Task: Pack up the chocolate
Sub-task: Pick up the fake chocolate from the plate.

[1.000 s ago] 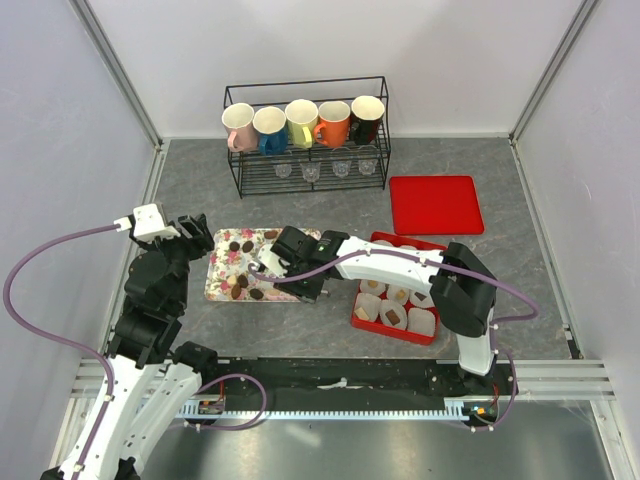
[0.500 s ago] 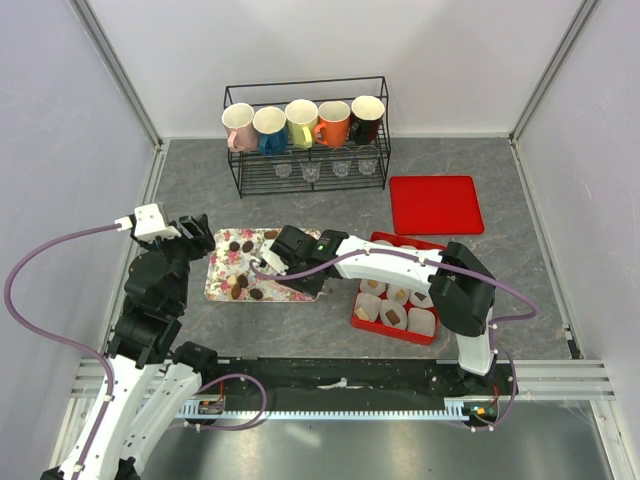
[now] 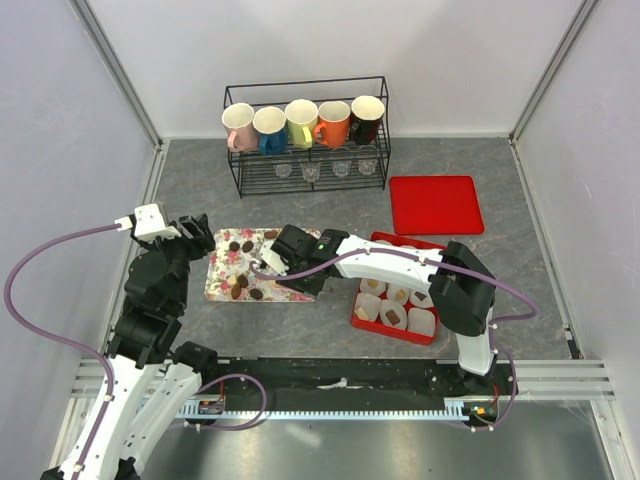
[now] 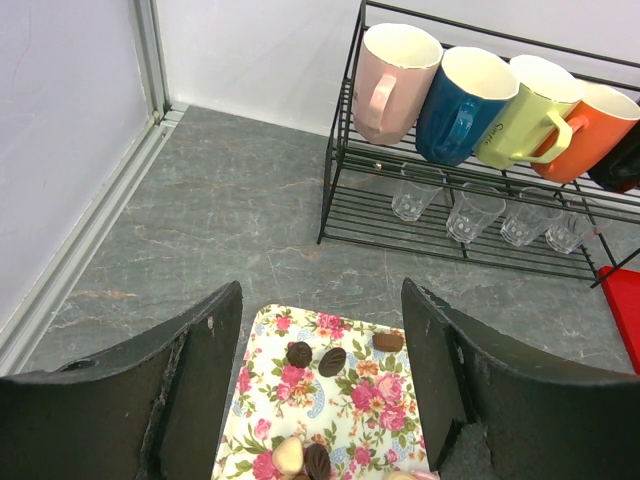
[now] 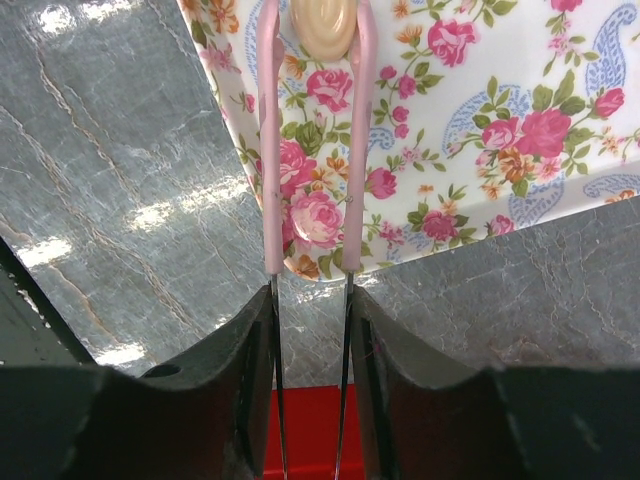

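We note the right hand gripping pink tongs that straddle a cream chocolate on the tray. The left hand is spread wide.

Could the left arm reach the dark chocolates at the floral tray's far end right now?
Probably yes: the open left gripper hovers high and to the side of those chocolates, with nothing between them.

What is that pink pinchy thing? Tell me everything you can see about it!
It is a pair of pink tongs: two long, thin arms, rubbery-looking pink at the front, bare metal at the back. The right tool squeezes the metal part from both sides. The pink arms straddle a cream chocolate on the flowery tray.
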{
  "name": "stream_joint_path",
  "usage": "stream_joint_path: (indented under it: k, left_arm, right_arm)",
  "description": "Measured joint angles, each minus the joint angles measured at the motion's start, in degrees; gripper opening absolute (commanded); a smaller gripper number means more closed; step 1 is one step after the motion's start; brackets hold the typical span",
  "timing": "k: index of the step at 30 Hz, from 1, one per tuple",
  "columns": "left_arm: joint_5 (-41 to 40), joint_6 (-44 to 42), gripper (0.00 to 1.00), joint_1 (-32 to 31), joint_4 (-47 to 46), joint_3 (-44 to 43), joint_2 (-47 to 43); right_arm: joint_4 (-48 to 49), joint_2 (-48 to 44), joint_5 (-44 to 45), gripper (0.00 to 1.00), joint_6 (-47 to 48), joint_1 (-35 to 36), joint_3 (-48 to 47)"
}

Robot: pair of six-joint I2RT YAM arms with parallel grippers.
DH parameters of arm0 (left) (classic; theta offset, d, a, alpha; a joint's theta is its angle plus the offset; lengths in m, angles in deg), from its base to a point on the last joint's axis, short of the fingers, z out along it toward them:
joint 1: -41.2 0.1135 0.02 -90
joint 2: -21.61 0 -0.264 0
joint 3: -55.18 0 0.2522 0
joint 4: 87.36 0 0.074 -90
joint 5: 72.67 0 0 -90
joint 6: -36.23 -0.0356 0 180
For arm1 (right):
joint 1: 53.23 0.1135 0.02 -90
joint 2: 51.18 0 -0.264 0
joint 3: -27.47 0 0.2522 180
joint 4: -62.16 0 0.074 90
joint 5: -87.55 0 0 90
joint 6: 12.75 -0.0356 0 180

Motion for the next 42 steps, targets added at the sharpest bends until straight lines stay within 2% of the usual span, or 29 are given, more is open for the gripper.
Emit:
stream_joint_path:
  k: [20, 23, 27, 33, 42]
  left_arm:
    - [0.0, 0.0, 0.72, 0.1, 0.0, 0.0, 0.0]
    - [0.0, 0.0, 0.72, 0.1, 0.0, 0.0, 0.0]
    - [0.0, 0.0, 0.72, 0.1, 0.0, 0.0, 0.0]
    - [0.0, 0.0, 0.72, 0.1, 0.0, 0.0, 0.0]
    - [0.0, 0.0, 0.72, 0.1, 0.0, 0.0, -0.2]
  right_arm:
    - [0.0, 2.1, 0.8, 0.38, 1.3, 0.0, -1.5]
    - [0.0, 2.1, 1.2, 0.35, 1.4, 0.0, -1.5]
    - [-0.2, 2.1, 1.4, 0.23, 1.5, 0.0, -1.5]
    - [-0.6, 2.1, 2.2, 0.11, 1.3, 0.0, -1.5]
    - [-0.1, -3.0, 3.8, 0.00, -1.1, 0.0, 1.0]
